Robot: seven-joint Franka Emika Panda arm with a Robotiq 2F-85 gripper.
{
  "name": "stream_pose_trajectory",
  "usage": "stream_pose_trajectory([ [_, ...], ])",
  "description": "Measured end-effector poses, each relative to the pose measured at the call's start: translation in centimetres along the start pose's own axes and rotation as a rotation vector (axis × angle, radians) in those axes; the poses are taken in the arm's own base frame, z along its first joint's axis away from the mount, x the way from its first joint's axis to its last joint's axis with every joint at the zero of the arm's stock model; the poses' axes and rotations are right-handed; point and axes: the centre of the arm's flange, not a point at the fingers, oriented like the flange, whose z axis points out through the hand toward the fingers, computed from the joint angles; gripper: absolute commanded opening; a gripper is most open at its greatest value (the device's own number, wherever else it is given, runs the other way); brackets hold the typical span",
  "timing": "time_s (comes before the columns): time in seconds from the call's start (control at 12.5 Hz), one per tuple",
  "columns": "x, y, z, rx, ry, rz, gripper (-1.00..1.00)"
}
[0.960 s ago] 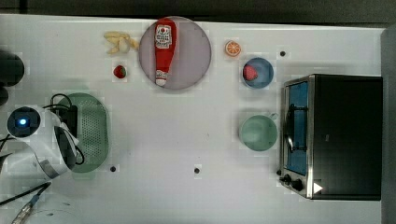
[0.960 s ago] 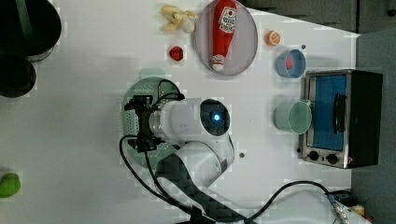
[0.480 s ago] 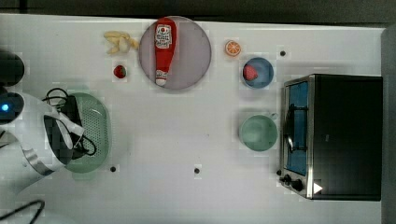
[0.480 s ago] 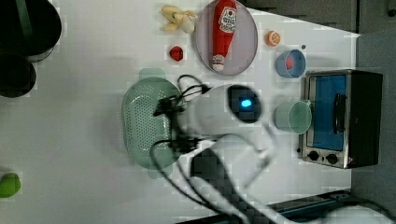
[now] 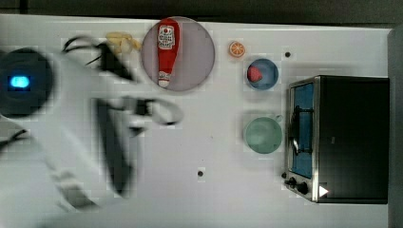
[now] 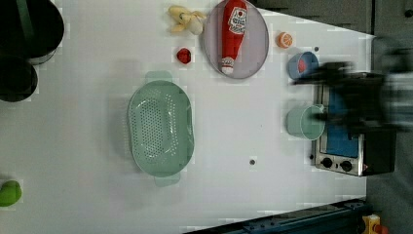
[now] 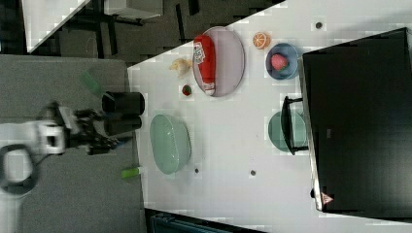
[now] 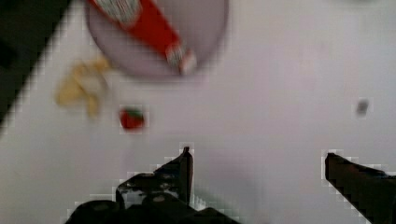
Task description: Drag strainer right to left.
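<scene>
The strainer point(image 6: 160, 128) lies on the white table point(image 6: 234, 146), toward the left view's left, its long axis running up and down in the left view, with one small tab at the upper end and one at the lower. It is a pale green plastic oblong with rounded ends and a floor dotted with fine holes; in the right view it point(image 7: 169, 143) sits near the table's edge, below a small red berry point(image 7: 186, 90). Nothing touches it. The tool point(image 8: 257, 158) hangs over bare table with its two dark fingers point(image 8: 183, 169) spread wide apart, gripping nothing. Nearby are a round grey-pink plate point(image 6: 258, 44) carrying a red ketchup bottle point(image 6: 233, 27), and a plain green cup point(image 6: 304, 123) beside the toaster oven point(image 6: 348, 141).
</scene>
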Motion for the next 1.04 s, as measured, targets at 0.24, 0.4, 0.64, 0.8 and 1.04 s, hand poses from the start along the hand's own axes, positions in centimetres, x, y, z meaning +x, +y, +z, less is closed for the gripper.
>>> stream_pose_trajectory([
  [0.24,14.6,12.4,-10.4,0.118,0.095,0.011,1.00],
  [0.4,21.4,21.2,-11.8,0.122,0.067,0.140,1.00],
  [0.64,25.1,27.4,-9.2,0.046,0.001,0.223,1.00],
  [0.8,24.5,26.0,-6.0,-0.016,-0.029,0.200,1.00],
  [1.04,21.7,20.1,-2.4,-0.099,-0.031,0.094,1.00],
])
